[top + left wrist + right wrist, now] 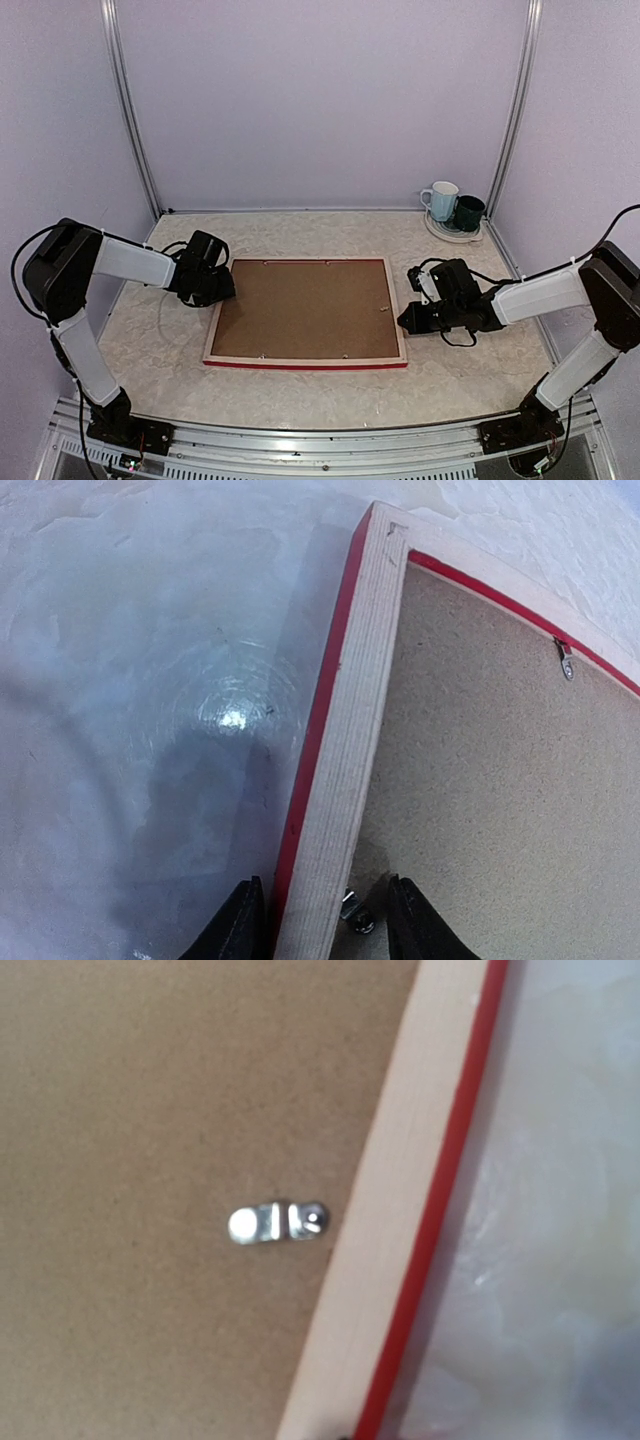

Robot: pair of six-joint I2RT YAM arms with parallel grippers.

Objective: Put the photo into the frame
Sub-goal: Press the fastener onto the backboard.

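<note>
- Tabletop (300, 405), pale and marbled, carries everything. Work sits in the middle, where both arms can reach it.
- Frame (305, 361) lies flat and face down at the centre. Pale wood is up and only a red strip shows along its edges, which is how I'd want it for loading from the back.
- Backing board (305, 308), plain brown, fills the opening and sits inside the rails. I can't see the photo in any view. It may be under the board, but I can't tell.
- Left gripper (222, 290) is at the frame's left rail. On its wrist view the fingers (240, 925) are spread, one outside the rail and one over the board, pinching nothing. I read that as steadying or lining up the frame.
- Right gripper (408, 320) hangs at the frame's right rail with its fingers pressed together. I see nothing between them — probably set to nudge a clip.
- Two mugs (452, 206) stand on a small plate in the far right corner, well apart from the work.
- Metal clip (278, 1223) on the right rail is turned in over the board. Another clip (355, 915) sits just inside the left rail.
</note>
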